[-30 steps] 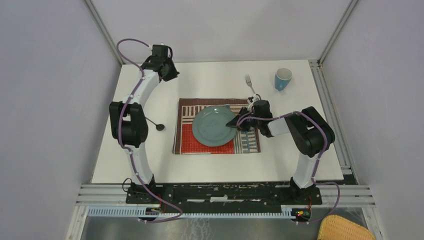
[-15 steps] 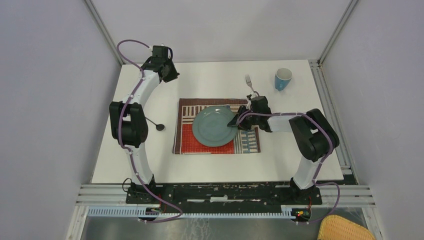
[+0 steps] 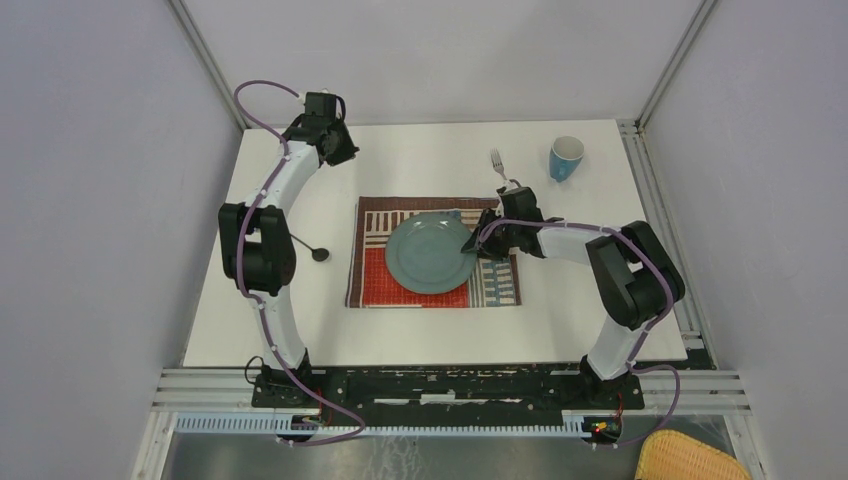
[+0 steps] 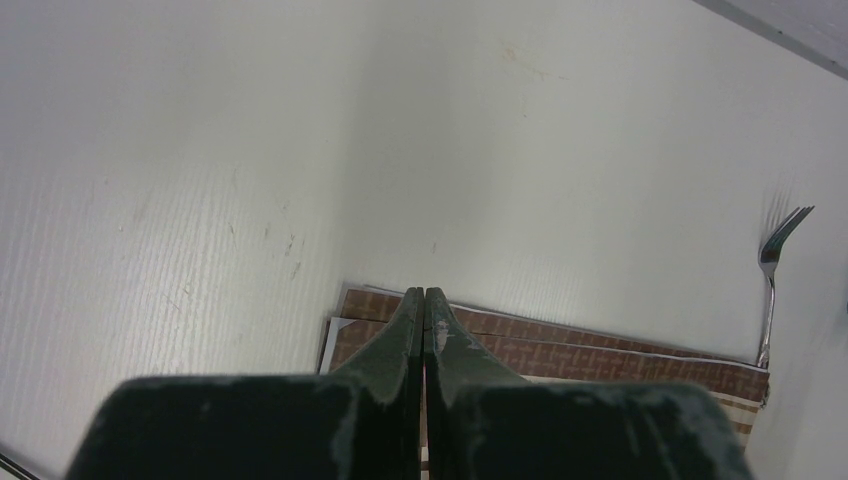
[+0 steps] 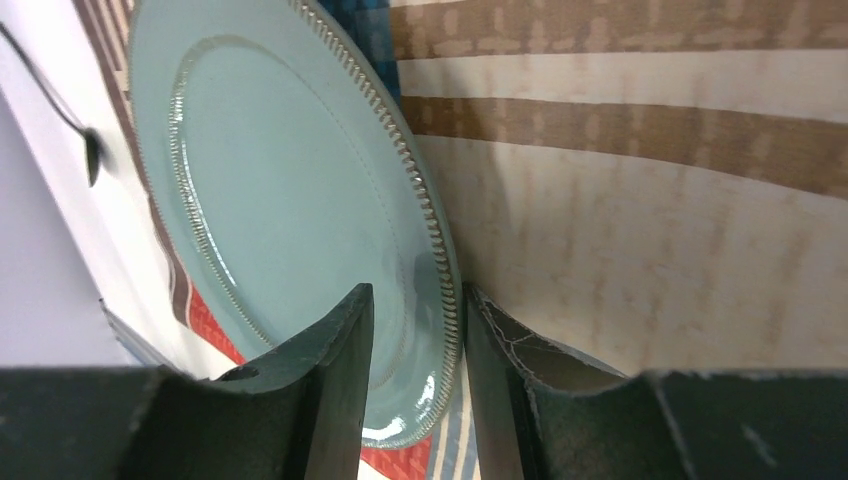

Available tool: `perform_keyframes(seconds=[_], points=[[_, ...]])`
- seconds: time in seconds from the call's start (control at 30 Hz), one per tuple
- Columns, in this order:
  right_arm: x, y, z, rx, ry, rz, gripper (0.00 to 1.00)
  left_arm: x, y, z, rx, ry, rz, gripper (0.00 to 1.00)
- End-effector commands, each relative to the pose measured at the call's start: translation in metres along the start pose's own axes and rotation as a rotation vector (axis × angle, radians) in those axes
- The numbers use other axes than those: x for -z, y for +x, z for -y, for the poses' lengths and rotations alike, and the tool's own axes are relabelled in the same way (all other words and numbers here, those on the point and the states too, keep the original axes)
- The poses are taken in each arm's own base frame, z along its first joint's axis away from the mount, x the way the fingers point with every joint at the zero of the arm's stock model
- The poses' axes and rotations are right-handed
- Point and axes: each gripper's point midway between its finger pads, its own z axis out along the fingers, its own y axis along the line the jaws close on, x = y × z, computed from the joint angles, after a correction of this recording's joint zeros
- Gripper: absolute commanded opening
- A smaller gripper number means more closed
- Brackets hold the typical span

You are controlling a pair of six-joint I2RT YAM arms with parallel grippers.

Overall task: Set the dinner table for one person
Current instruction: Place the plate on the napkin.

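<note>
left claw (image 4: 424, 300) pressed together | right claw (image 5: 415, 295) spread astride plate (image 5: 280, 200) rim, seemingly loose | fork (image 3: 499, 166), cup (image 3: 565, 158) beyond

My left arm (image 3: 285, 335) and right arm (image 3: 610, 350), seen from above: white link shells between bulky black joint housings, each trailed by a purple cable (image 3: 262, 81) tied on with white clips. Both are bolted to a black plate (image 3: 450, 383) at the bottom of the frame. Close up, my fingers (image 4: 450, 345) are dark, matte, scuffed pale along the edges.
</note>
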Motion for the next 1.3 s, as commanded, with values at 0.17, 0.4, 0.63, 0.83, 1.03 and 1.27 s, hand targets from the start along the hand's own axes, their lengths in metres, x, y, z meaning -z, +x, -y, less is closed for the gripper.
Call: perform_keyframes(seconds=[0.17, 0.4, 0.63, 0.83, 1.03, 1.27], points=[[0.022, -0.014, 0.024, 0.054, 0.191, 0.035, 0.44, 0.027, -0.026, 0.017, -0.002, 0.058, 0.083, 0.03], [0.041, -0.029, 0.007, 0.088, 0.190, 0.069, 0.45, 0.036, -0.029, 0.017, -0.011, 0.065, 0.096, 0.03], [0.062, -0.052, -0.025, 0.132, 0.143, 0.109, 0.45, 0.064, -0.033, 0.017, -0.023, 0.074, 0.125, 0.03], [0.087, -0.063, -0.049, 0.162, 0.112, 0.130, 0.45, 0.087, -0.024, 0.010, -0.027, 0.071, 0.135, 0.03], [0.119, -0.065, -0.060, 0.192, 0.103, 0.177, 0.45, 0.102, -0.017, 0.006, -0.031, 0.084, 0.145, 0.03], [0.141, -0.054, -0.053, 0.216, 0.125, 0.196, 0.46, 0.107, -0.007, 0.002, -0.039, 0.094, 0.147, 0.04]])
